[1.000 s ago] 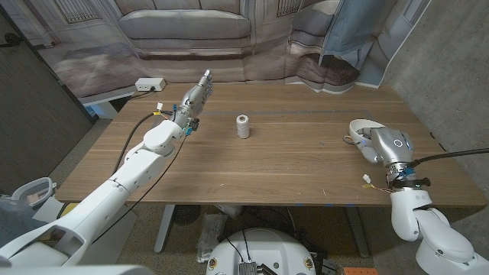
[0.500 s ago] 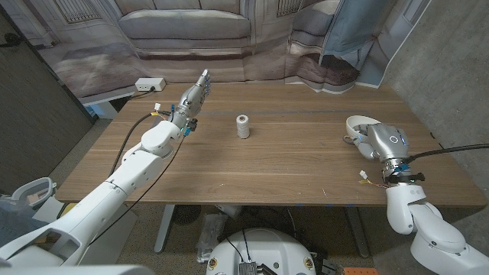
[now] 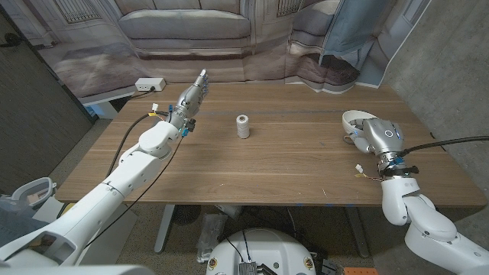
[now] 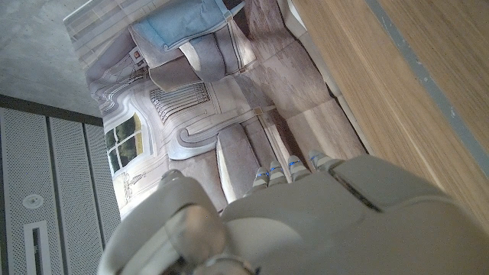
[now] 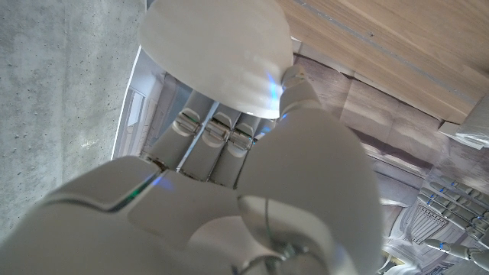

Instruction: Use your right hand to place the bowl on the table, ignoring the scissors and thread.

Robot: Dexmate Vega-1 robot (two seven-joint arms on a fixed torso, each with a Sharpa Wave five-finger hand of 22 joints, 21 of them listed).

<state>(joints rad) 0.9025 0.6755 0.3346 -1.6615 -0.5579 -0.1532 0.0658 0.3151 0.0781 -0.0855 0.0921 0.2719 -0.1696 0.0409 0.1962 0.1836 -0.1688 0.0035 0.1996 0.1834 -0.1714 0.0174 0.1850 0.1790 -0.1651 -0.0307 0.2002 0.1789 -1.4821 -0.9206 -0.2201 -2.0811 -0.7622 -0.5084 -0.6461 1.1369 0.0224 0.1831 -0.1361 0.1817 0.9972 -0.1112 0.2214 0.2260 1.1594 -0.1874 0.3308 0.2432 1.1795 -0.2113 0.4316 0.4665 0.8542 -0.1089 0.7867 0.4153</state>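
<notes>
Right hand holding the white bowl over the table's 3 o'clock side

The wooden table (image 3: 290, 164) is taking up about a third of the head view. The left hand (image 3: 192, 97) is hanging out around 10 o'clock – fingers stretched straight, not holding anything. The right hand (image 3: 367, 136) is sitting at 3 o'clock with its fingers wrapped on the white bowl (image 3: 357, 120) – in the right wrist view they're curling inside the bowl (image 5: 218, 50). The spool of thread (image 3: 242, 127) is standing upright near the middle.
</notes>
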